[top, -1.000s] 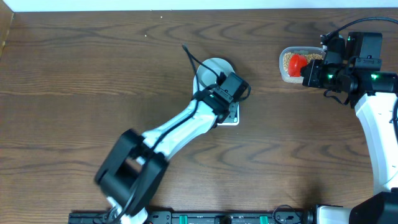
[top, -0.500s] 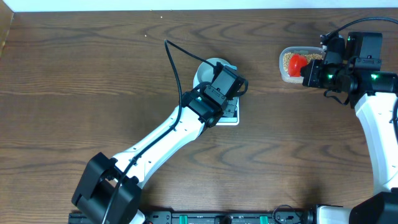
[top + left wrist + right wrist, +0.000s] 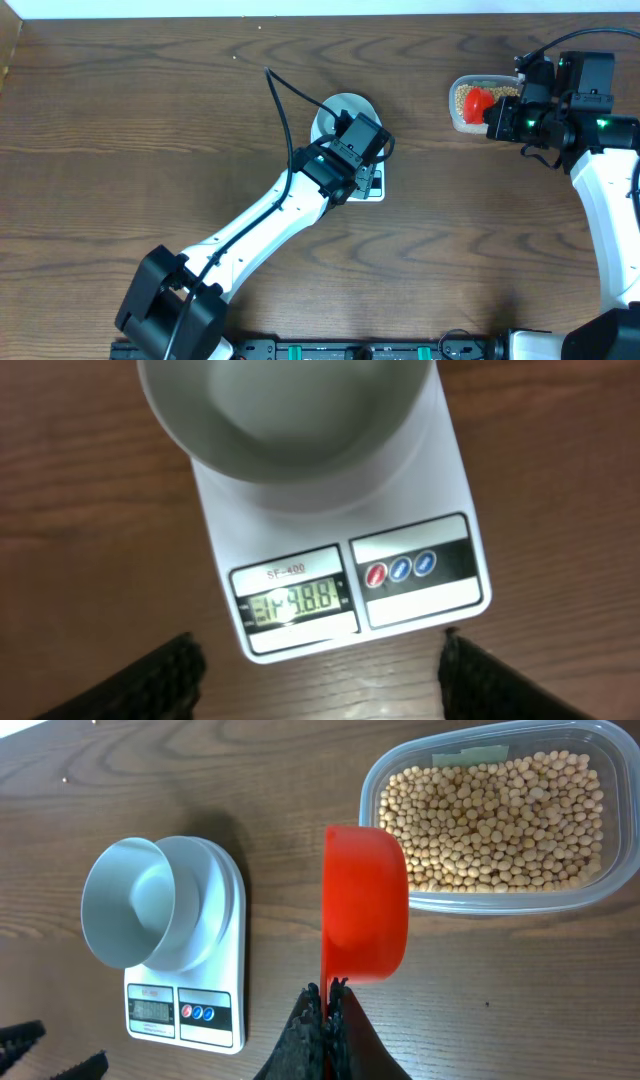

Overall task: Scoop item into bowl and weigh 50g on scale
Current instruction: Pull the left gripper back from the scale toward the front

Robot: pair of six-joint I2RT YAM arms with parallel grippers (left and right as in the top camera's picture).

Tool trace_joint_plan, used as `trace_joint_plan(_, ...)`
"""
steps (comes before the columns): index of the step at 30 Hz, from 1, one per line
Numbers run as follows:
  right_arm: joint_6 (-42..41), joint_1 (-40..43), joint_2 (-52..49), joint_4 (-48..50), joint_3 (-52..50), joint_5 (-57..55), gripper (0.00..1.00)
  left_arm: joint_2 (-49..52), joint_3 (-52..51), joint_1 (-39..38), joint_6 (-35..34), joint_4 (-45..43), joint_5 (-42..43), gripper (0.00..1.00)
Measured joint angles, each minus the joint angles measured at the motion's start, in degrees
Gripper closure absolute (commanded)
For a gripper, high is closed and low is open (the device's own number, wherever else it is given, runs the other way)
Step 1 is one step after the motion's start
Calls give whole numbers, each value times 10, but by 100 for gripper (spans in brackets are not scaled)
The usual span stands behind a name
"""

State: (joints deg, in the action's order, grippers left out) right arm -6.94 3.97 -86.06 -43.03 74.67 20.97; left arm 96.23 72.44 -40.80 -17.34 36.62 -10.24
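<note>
The pale bowl (image 3: 290, 420) sits empty on the white scale (image 3: 440, 490), whose display (image 3: 290, 605) is lit. My left gripper (image 3: 320, 682) hovers open above the scale, fingers (image 3: 150, 680) wide apart, nothing between them. From overhead the left gripper (image 3: 362, 172) covers most of the scale (image 3: 378, 191), with the bowl (image 3: 338, 108) behind it. My right gripper (image 3: 327, 995) is shut on the handle of the red scoop (image 3: 365, 905), held beside the clear tub (image 3: 400, 895) full of tan beans (image 3: 490, 815).
The tub (image 3: 458, 115) stands at the back right of the brown wooden table (image 3: 150, 120). The bowl (image 3: 135, 900) and scale (image 3: 225, 980) lie left of the scoop (image 3: 478, 100). A black cable (image 3: 285, 95) loops above the left arm.
The left gripper's jaws have opened wide. The left arm swung its elbow out and the wrist drew slightly back over the scale. The right arm and scoop have not moved.
</note>
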Motion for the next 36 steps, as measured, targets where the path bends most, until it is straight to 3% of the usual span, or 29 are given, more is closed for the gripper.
trace_joint_plan(6, 0, 0, 0, 0, 0, 0, 99, -66, 0, 26, 52, 6, 12, 14)
trace_joint_plan(13, 0, 0, 0, 1, 0, 0, 99, -150, 0, 98, 106, 37, 106, 14)
trace_joint_plan(21, 0, 0, 0, 5, 0, 0, 99, -148, -26, 135, 149, 62, 190, 13)
trace_joint_plan(36, 0, 0, 0, 4, 0, 0, 99, -101, -46, 135, 168, 63, 209, 12)
